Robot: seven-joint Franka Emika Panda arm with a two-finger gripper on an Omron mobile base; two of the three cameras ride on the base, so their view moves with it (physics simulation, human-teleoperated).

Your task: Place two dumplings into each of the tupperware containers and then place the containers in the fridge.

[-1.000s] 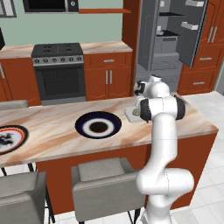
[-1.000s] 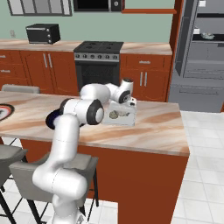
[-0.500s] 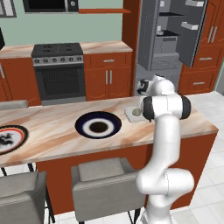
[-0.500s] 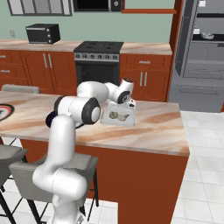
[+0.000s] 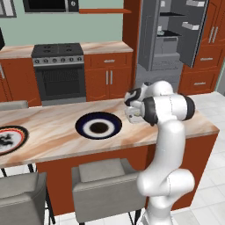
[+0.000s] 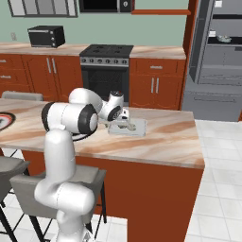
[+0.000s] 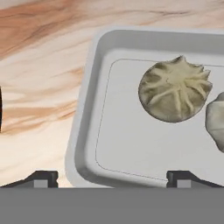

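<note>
A pale grey tupperware container (image 7: 87,144) lies on the marble island, also visible in the right base view (image 6: 137,127). Two dumplings rest in it: one whole, pleated dumpling (image 7: 175,89) and a second one (image 7: 216,124) cut off by the frame's right edge. My gripper (image 7: 113,178) hovers just above the tub's near rim, open, with nothing between its fingertips (image 7: 41,177). It hangs over the container's left part (image 6: 123,117), in front of the arm's elbow (image 5: 129,109). The fridge (image 5: 171,35) stands open behind the island (image 6: 217,56).
A dark-blue plate with a white ring (image 5: 99,126) sits left of the gripper on the island. A red-and-black-rimmed plate (image 5: 9,139) lies at the far left. Two stools (image 5: 103,176) stand at the island's front edge. The stove (image 5: 59,70) lines the back wall.
The jaws have opened the last bit wider. The hand has shifted left over the container, away from the dumplings lying in it.
</note>
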